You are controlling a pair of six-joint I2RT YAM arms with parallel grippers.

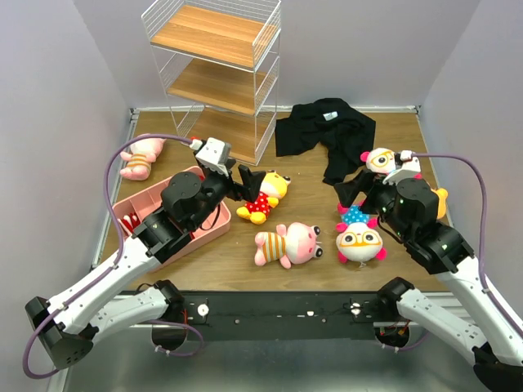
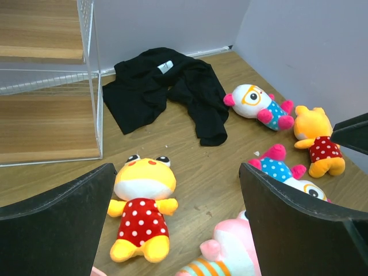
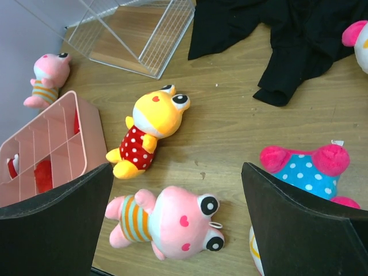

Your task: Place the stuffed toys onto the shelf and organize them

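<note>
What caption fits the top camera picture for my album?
Open and ready: left gripper and right gripper hover above scattered stuffed toys, near the shelf.

Can't read any text anywhere; the small white tag on the black garment (image 2: 165, 66) is too blurry.

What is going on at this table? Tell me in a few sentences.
Two robot arms are set to move stuffed toys onto the wire shelf. All six toys lie on the table, and none is on the shelf yet. The left gripper hangs open over a yellow polka-dot toy. The right gripper is open near a glasses toy. Neither holds anything.
</note>
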